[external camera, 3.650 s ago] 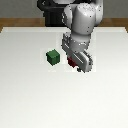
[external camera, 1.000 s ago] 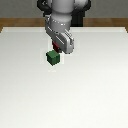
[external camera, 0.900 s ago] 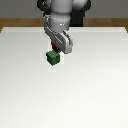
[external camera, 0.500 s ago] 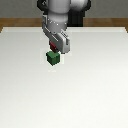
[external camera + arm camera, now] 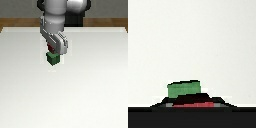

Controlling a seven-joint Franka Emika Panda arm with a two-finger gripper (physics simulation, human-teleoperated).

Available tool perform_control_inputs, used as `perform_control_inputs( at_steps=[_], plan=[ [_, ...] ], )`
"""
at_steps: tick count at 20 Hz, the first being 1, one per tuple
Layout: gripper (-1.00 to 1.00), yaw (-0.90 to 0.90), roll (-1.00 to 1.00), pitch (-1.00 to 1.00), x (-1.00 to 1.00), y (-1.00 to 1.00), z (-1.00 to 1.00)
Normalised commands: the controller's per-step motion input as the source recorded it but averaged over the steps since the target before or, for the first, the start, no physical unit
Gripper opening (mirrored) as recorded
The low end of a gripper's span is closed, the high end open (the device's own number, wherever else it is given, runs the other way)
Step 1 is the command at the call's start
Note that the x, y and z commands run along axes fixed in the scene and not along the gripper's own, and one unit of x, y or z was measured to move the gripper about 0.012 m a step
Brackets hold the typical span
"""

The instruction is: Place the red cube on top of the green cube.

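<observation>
Since 3.6 s ago, arm and red cube (image 5: 51, 49) have shifted toward the exterior view's left, over the green cube (image 5: 52, 59). Gripper (image 5: 52, 50) is closed on the red cube, held directly at 12 o'clock of the green cube; contact between them cannot be judged. Green cube rests on the white table (image 5: 90, 90). Wrist view shows red (image 5: 192, 104) before green (image 5: 183, 89).

The exterior view looks down across the table (image 5: 95, 90) from afar; the wrist view sits close above the green cube (image 5: 183, 89), seen in both.
</observation>
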Motion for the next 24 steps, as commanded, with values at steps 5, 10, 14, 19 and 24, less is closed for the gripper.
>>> perform_control_inputs(
  at_steps=[5, 10, 14, 19, 24],
  plan=[
    [-1.0, 0.0, 0.0, 0.0, 0.0, 0.0, -0.2],
    [1.0, 0.0, 0.0, 0.0, 0.0, 0.0, -0.2],
    [1.0, 0.0, 0.0, 0.0, 0.0, 0.0, 0.0],
    [1.0, 0.0, 0.0, 0.0, 0.0, 0.0, 0.0],
    [1.0, 0.0, 0.0, 0.0, 0.0, 0.0, 0.0]
  ],
)
